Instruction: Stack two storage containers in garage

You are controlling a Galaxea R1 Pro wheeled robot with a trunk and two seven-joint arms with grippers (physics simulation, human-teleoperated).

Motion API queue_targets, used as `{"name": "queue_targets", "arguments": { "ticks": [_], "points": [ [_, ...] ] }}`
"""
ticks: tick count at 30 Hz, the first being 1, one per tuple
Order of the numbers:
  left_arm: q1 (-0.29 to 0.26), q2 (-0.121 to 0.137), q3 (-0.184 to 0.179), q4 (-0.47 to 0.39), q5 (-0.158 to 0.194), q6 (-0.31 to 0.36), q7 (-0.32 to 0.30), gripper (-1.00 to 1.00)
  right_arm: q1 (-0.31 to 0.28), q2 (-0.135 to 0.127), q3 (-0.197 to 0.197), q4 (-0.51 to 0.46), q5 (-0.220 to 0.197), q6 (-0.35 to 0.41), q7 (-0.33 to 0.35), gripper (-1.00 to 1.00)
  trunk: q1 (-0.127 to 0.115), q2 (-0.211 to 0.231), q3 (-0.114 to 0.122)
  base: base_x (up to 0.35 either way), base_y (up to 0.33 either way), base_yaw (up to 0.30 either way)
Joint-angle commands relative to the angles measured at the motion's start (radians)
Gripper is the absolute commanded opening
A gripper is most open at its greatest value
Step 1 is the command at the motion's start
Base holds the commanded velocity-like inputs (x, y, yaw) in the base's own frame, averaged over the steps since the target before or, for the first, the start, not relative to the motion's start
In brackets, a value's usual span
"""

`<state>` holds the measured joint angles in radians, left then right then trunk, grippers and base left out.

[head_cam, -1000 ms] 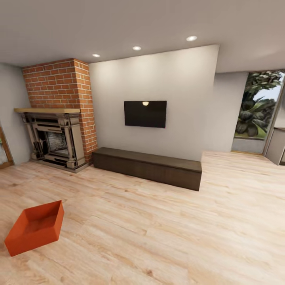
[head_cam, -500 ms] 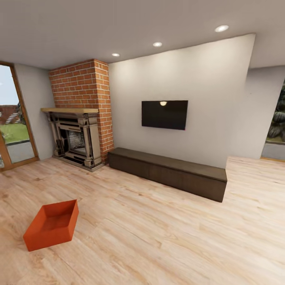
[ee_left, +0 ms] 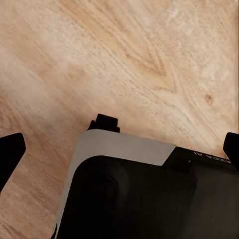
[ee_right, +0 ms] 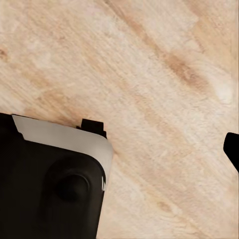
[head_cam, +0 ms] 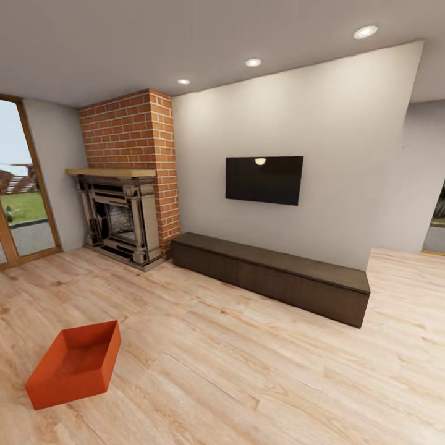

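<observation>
One of the storage containers [head_cam: 75,364], an orange-red open bin, sits empty on the living room's light wood planks at the lower left of the head view, apart from both arms. The second container and the garage are out of view. In the left wrist view my left gripper [ee_left: 119,149] is open, its black fingertips [ee_left: 11,152] spread wide above bare planks and my dark base [ee_left: 144,199]. My right gripper [ee_right: 119,149] in the right wrist view is also spread, with one fingertip [ee_right: 233,147] showing over planks; nothing is held.
A brick fireplace [head_cam: 123,185] stands at the back left, beside a wood-framed glass door [head_cam: 25,185]. A long dark low cabinet [head_cam: 272,275] runs along the white wall under a black TV [head_cam: 264,179]. Wood flooring stretches between me and the cabinet.
The head view has swung left: fireplace, TV and cabinet slid right and the glass door came into view. The container has stayed put on the planks.
</observation>
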<state>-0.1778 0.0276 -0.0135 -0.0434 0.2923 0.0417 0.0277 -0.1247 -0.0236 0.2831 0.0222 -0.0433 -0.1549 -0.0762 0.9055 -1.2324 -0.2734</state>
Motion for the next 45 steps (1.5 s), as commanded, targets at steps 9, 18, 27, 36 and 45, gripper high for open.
{"name": "queue_targets", "arguments": {
  "ticks": [9,18,27,36,45],
  "points": [
    [0.0,0.0,-0.002,-0.002,0.005,0.004,0.003,1.0,-0.001,-0.003,0.012,0.002,-0.005,-0.005,-0.003,1.0,0.001,-0.001,-0.001,0.327,0.0,0.0],
    [0.0,0.0,-0.002,-0.002,0.005,0.006,0.003,1.0,-0.001,0.004,0.007,0.002,-0.007,-0.005,-0.003,1.0,0.001,-0.001,-0.001,0.327,0.0,0.0],
    [0.0,0.0,-0.002,-0.002,0.005,0.006,0.003,1.0,-0.001,0.006,0.004,0.002,-0.009,-0.005,-0.004,1.0,0.001,-0.001,-0.001,0.327,0.0,0.0],
    [0.0,0.001,-0.002,-0.002,0.005,0.004,0.002,1.0,-0.001,0.005,0.0,0.002,-0.014,-0.006,-0.004,1.0,0.001,-0.001,-0.001,0.327,0.0,0.029],
    [0.0,0.001,-0.002,-0.002,0.005,0.004,0.002,1.0,-0.001,0.004,-0.001,0.002,-0.015,-0.006,-0.004,1.0,0.001,-0.001,-0.001,0.327,0.0,0.248]
  ]
}}
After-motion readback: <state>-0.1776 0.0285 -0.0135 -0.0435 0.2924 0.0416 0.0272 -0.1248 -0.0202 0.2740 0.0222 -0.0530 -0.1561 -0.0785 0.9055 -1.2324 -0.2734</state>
